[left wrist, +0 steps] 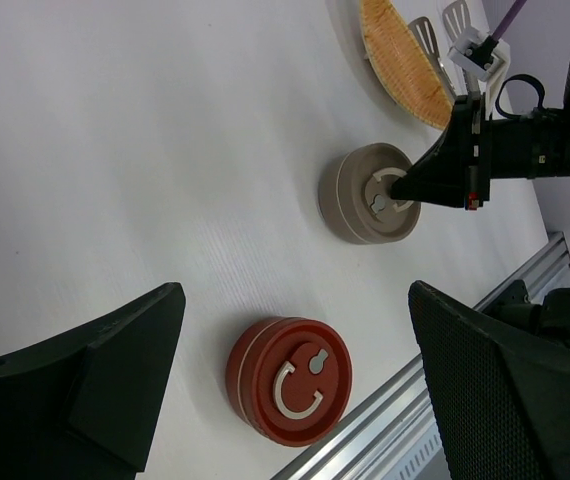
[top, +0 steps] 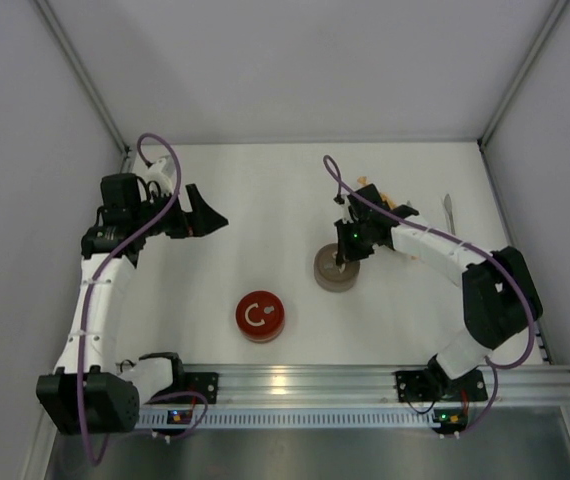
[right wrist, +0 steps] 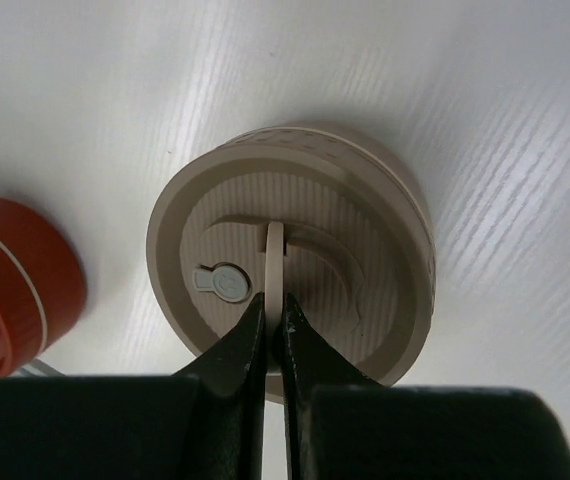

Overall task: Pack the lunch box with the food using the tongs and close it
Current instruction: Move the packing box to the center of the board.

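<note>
Beige lunch box tin (right wrist: 365, 240) sits upright mid-surface (top: 265, 200), lid on, its thin handle (right wrist: 274, 255) flipped up and pinched by the right end effector (right wrist: 273, 300). The red tin (top: 259, 316) is nearer the front, closed, its white handle lying flat. The tongs (top: 447, 212) lie far right, well apart from both tins.

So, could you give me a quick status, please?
Right gripper shut on lid handle of beige tin. Left gripper open, empty. Tongs untouched, far right.

Orange dish (top: 390, 197) mostly hidden behind right arm (top: 435, 248); red tin (right wrist: 10, 290) cut by left edge.
</note>
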Motion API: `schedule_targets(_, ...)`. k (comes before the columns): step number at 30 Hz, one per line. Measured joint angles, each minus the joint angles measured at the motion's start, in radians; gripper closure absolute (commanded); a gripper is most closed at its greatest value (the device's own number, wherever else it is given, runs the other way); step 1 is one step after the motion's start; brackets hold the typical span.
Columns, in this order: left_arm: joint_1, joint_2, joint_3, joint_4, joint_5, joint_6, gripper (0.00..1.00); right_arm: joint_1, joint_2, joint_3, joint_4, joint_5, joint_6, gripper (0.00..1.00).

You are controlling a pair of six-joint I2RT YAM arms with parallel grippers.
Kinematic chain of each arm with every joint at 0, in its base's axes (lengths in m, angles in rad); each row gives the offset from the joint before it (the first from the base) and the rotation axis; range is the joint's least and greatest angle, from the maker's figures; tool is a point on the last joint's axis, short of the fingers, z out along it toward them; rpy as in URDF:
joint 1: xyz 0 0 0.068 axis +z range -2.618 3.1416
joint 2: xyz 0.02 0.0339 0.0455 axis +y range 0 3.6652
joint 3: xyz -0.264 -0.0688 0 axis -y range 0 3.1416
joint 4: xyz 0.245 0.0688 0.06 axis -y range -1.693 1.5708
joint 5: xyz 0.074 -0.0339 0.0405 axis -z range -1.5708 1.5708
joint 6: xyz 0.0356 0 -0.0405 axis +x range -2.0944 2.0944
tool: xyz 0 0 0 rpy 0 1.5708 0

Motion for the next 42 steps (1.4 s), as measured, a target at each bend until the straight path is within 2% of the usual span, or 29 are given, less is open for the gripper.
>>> schedule_targets(2,0.0,0.002,-0.005,0.008,-0.01,-0.012,0.02,0.0,0.002,-0.006,0.014,-0.02,0.039,1.0)
schedule_targets(3,0.0,0.004,-0.01,0.013,-0.013,-0.016,0.02,0.0,0.004,-0.008,0.022,-0.036,0.052,0.95)
schedule_targets(6,0.0,0.011,-0.026,0.027,-0.018,-0.025,0.02,0.0,0.015,-0.008,0.039,-0.073,0.083,0.77)
schedule_targets(7,0.0,0.016,-0.028,0.029,-0.018,-0.027,0.02,0.0,0.015,-0.011,0.048,-0.088,0.09,0.66)
schedule_targets(9,0.0,0.031,-0.031,0.035,-0.018,-0.032,0.02,0.001,0.013,-0.013,0.059,-0.122,0.1,0.52)
schedule_targets(10,0.0,0.038,-0.031,0.037,-0.018,-0.034,0.02,0.003,0.01,-0.014,0.064,-0.135,0.101,0.38)
schedule_targets(13,0.0,0.053,-0.037,0.048,-0.016,-0.041,0.02,0.011,-0.014,-0.029,0.09,-0.171,0.098,0.26)
schedule_targets(21,0.0,0.052,-0.042,0.05,-0.005,-0.04,0.02,0.019,-0.055,-0.051,0.084,-0.149,0.05,0.22)
schedule_targets(23,0.0,0.046,-0.042,0.05,-0.005,-0.037,0.02,0.019,-0.064,-0.051,0.069,-0.139,0.034,0.19)
schedule_targets(27,0.0,0.023,-0.042,0.049,-0.005,-0.031,0.02,0.019,-0.087,-0.052,0.036,-0.123,-0.006,0.01)
schedule_targets(35,0.0,0.004,-0.042,0.05,0.002,-0.017,0.02,0.011,-0.113,-0.052,0.008,-0.115,-0.07,0.01)
schedule_targets(42,0.0,-0.007,-0.042,0.049,0.002,0.006,0.02,-0.089,-0.142,-0.047,-0.01,-0.169,-0.211,0.07)
